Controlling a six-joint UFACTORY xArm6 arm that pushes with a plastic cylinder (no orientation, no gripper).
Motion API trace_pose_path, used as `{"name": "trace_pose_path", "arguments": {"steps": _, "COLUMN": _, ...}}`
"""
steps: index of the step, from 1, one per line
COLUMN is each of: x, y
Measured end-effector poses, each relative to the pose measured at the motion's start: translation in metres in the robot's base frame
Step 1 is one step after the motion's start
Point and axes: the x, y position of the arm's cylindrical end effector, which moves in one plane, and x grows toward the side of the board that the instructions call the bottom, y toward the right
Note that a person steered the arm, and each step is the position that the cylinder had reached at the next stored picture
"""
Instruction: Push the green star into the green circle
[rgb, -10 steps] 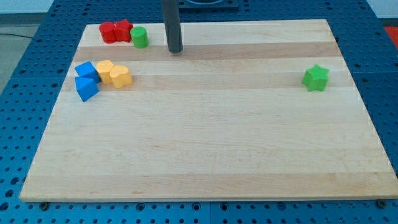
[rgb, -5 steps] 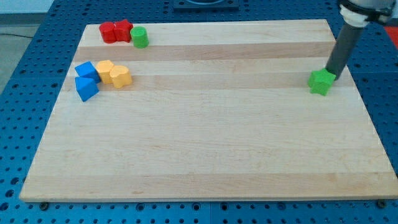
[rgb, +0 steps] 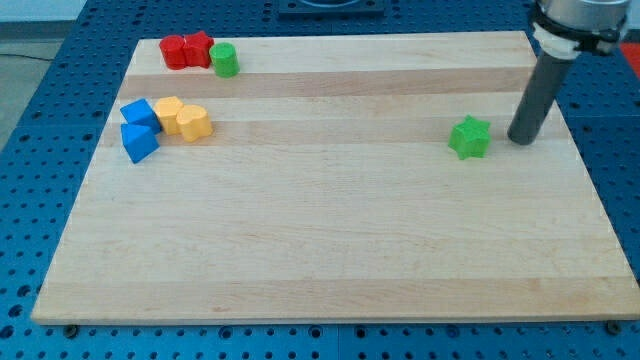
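A blue perforated bench fills the background, and on it lies a pale wooden board that carries every block we can see; nothing here serves as a container, so the blocks simply rest on the bare wood. Our dark rod comes down from the view's top right, and my tip sits on the board near its right edge, just to the right of the green star with a narrow strip of wood showing between the two, so they are apart. We carry no jaws at all, only this rod, so nothing is clasped or let go. The green star stands alone in the right half of the board, well apart from the green circle, which sits far off near the top left edge. Touching the green circle's left side are two red blocks, pressed together, their shapes hard to make out. Below them, near the left edge, two blue blocks sit one above the other, and two yellow blocks huddle against their right side.
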Motion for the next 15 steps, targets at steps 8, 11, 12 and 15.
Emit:
{"name": "trace_pose_path", "arguments": {"steps": 8, "x": -0.009, "y": -0.309}}
{"name": "trace_pose_path", "arguments": {"steps": 11, "x": -0.057, "y": -0.296}}
{"name": "trace_pose_path", "arguments": {"steps": 12, "x": -0.051, "y": -0.279}}
{"name": "trace_pose_path", "arguments": {"steps": 15, "x": -0.093, "y": -0.234}}
